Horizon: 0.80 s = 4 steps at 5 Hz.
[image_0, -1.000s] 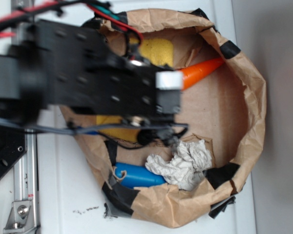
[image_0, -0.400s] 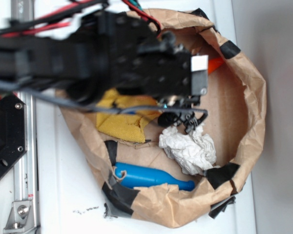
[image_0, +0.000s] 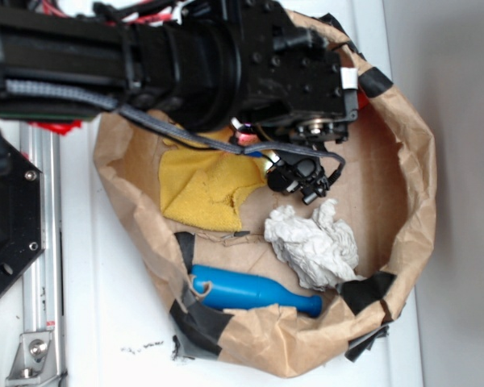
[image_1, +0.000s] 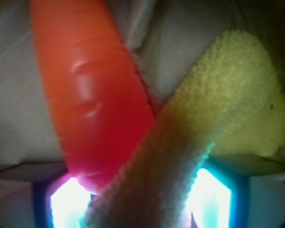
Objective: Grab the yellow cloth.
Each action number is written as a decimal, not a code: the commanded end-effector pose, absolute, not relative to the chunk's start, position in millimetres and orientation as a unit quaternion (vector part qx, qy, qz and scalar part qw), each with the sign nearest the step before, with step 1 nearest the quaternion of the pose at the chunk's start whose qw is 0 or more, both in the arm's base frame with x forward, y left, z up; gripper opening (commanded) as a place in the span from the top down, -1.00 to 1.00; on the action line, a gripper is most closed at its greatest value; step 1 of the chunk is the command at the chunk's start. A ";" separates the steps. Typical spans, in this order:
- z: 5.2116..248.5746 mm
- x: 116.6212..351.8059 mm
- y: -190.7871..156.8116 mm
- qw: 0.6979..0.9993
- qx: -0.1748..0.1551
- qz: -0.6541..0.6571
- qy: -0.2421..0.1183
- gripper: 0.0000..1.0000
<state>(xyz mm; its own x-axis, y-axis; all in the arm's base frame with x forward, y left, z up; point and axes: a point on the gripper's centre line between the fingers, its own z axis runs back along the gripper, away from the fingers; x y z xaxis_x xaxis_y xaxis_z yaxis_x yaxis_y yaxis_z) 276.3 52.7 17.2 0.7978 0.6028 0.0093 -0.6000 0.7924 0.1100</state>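
Yellow cloth [image_0: 206, 189] spread on the floor of the brown paper bag [image_0: 415, 193], at its left half, mostly flat, upper edge running under the black arm. Jaws themselves hidden in the exterior view beneath the wrist housing, so opening not readable there; gripper [image_1: 142, 199] seen from the wrist view instead, with a rolled fold of the yellow cloth [image_1: 194, 133] running diagonally from the upper right down into the gap between the two lit pads at the bottom edge. Long axis of that fold thus pointing straight into the jaws, not across them. Orange carrot toy [image_1: 92, 90] lying just left of the fold and touching it, its lower end also reaching down toward the left pad, so a risk, by judgement, of pinching both. Jaws apparently apart with cloth between, yet closed-on or merely straddling cannot be told. Exterior view alone showing the off-white rag [image_0: 315, 242] and blue bottle-shaped toy [image_0: 254, 292], well clear; wrist view showing the carrot, of which the exterior view shows only a small bit.
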 end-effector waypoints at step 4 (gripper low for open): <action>188.2 246.6 26.1 0.993 -0.033 -0.014 -0.114 1.00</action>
